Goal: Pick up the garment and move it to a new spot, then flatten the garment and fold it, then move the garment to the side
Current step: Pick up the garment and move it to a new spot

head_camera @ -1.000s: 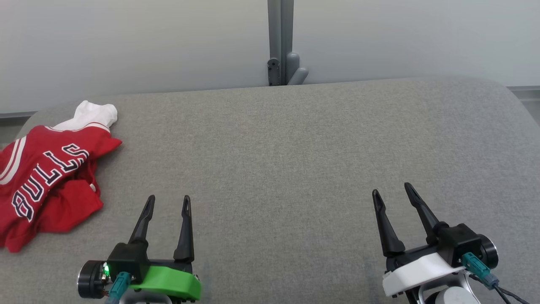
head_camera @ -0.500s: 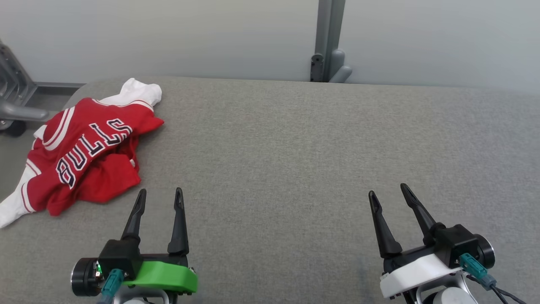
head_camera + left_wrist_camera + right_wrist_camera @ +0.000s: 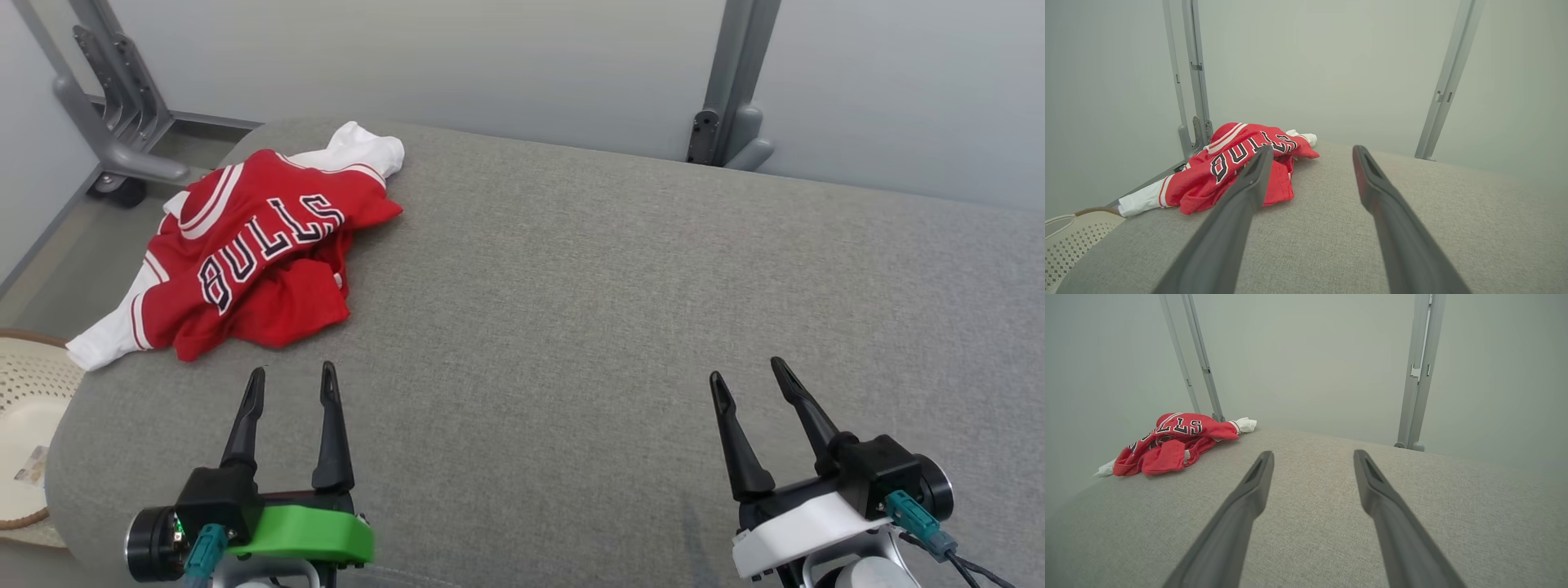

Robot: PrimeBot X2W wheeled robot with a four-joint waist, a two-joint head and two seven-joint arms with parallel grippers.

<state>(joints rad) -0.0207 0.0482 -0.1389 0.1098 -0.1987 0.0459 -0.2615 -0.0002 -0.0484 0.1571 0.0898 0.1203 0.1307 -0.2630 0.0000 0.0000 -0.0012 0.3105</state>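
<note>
Head view swings left over the last second. The whole picture shifts, so the camera is turning, not the things.

- Red Bulls jersey (image 3: 261, 253): a second ago cut off by the left edge of the view, now fully in frame. It lies at the far left of the grey fabric worktop (image 3: 571, 327), close to its left end. It is a crumpled heap, lettering up, with one white sleeve toward the far edge and another trailing to the near-left edge. No sign it has shifted on the worktop itself.
- Left hand (image 3: 292, 369): green collar, fingers spread, nothing between them. It keeps its place at the near left. The jersey is just beyond its fingertips and slightly left, apart, not touching.
- Right hand (image 3: 745, 368): white collar, also spread and empty, over bare worktop at the near right, well apart from the jersey.
- Newly in view: a cream perforated basket (image 3: 33, 384) low beside the worktop's left end, and a grey wheeled frame (image 3: 114, 122) at the far left.

Reading: the pick-up has not begun, and the turn looks like squaring up to the garment. The left hand is the better placed, needing a reach forward and left onto a bunched fold. Risk: the jersey sits near the edge, so a pinch on a single layer or a sleeve could drag the heap toward the basket.
</note>
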